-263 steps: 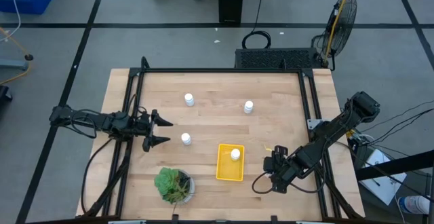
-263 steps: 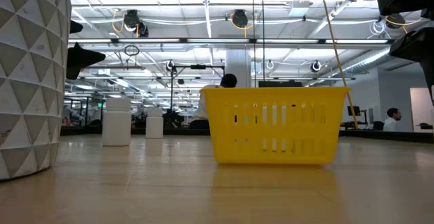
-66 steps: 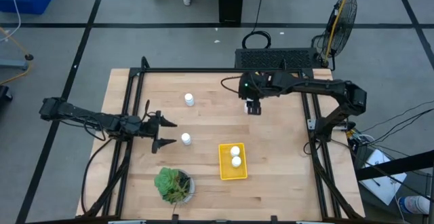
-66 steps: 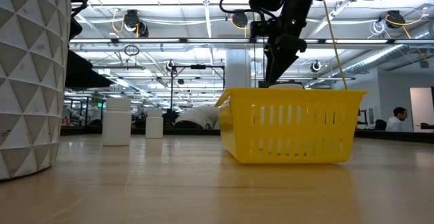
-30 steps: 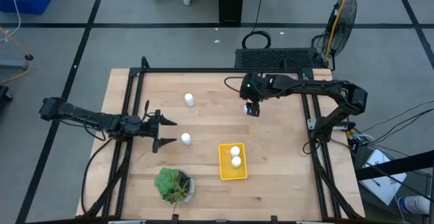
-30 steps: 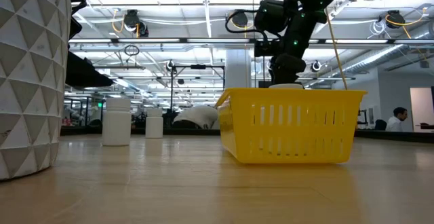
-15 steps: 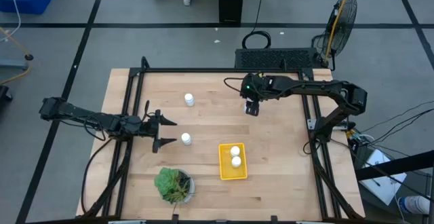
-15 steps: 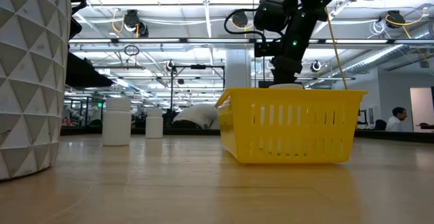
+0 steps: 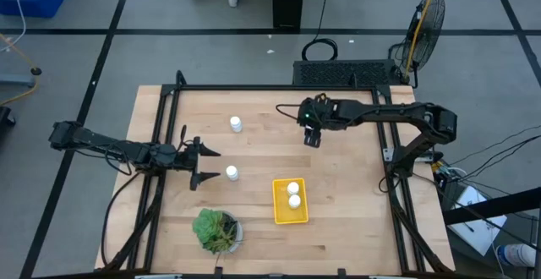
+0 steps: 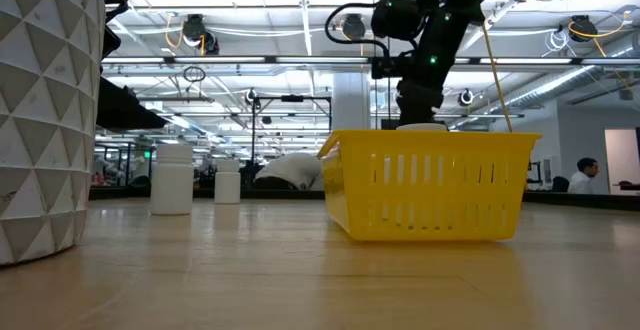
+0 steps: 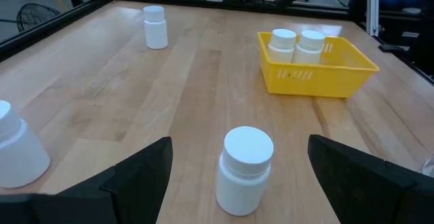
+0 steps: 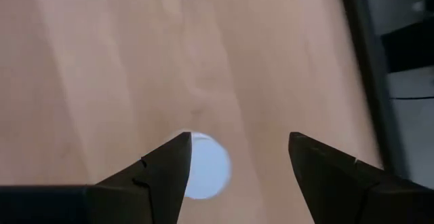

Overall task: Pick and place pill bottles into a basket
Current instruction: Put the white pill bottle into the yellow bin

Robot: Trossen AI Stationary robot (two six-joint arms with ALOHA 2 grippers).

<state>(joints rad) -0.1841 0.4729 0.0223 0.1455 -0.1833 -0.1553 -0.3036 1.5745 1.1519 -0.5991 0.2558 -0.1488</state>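
Observation:
Two white pill bottles (image 9: 294, 194) stand in the yellow basket (image 9: 280, 211). Three more stand on the table: one (image 9: 231, 172) just in front of my open left gripper (image 9: 210, 165), between its fingertips in the left wrist view (image 11: 244, 173); one at the far left (image 9: 236, 124); one (image 12: 209, 166) under my right gripper (image 9: 310, 137). My right gripper is open and points down; in its wrist view (image 12: 239, 142) the bottle's cap shows below, partly behind one finger (image 12: 159, 173). Neither gripper touches a bottle.
A green potted plant (image 9: 215, 229) in a white faceted pot (image 10: 40, 120) stands near the front edge, left of the basket. Black rails (image 9: 279, 87) frame the table. A person (image 10: 582, 175) shows in the room behind the table.
My right gripper has moved from beside the basket toward the table's far edge and a little upward, coming over the far bottle. The basket now holds two bottles instead of one; the other bottles have stayed where they were.

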